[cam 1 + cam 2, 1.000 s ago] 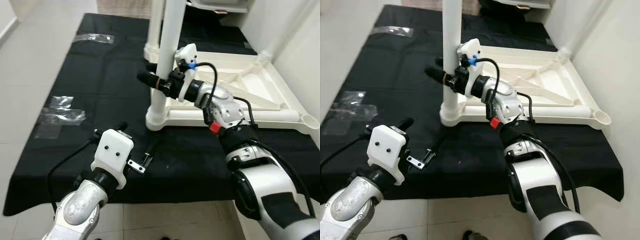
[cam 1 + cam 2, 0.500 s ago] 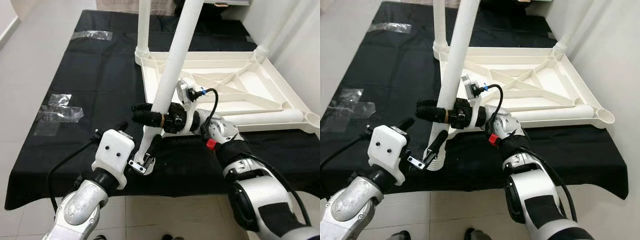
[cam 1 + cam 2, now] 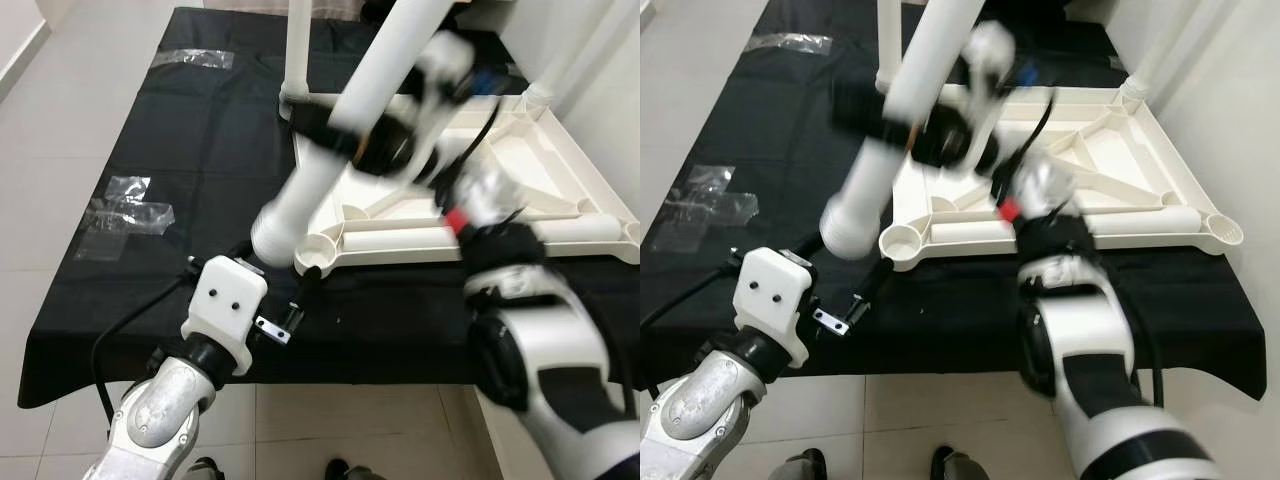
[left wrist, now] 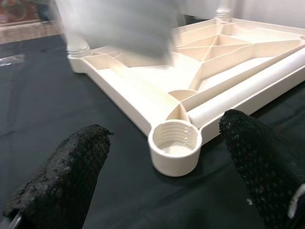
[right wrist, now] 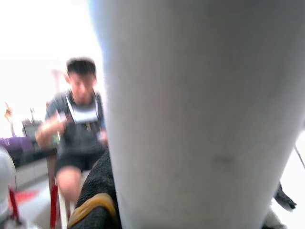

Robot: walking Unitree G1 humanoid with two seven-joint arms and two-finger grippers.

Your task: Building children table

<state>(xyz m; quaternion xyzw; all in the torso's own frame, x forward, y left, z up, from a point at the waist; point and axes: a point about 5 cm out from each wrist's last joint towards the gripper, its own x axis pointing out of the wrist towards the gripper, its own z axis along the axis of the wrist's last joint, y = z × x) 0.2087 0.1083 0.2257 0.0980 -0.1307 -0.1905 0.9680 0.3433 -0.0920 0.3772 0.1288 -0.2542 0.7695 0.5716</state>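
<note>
In the left eye view, an upturned white tabletop (image 3: 520, 170) lies on a black cloth (image 3: 180, 150) over the desk, underside up so its corner sockets face upward for legs. The right gripper (image 3: 335, 135) is clamped around a white leg (image 3: 330, 150), holding it tilted and blurred above the near left corner socket (image 3: 317, 255), which is empty; the leg's lower end hangs just left of it, apparently to be lined up. One leg (image 3: 298, 45) already stands at the far left corner. Another white tube (image 3: 470, 240) lies along the near edge. The left gripper (image 3: 290, 315) waits near the desk's front edge, holding nothing. Strips of clear tape lie at the left.

In the left wrist view, its fingers (image 4: 64, 176) are spread wide, framing the threaded socket (image 4: 175, 145).

In the right wrist view, the leg (image 5: 200, 119) sits close against the camera, and a person (image 5: 78, 129) is beyond.
</note>
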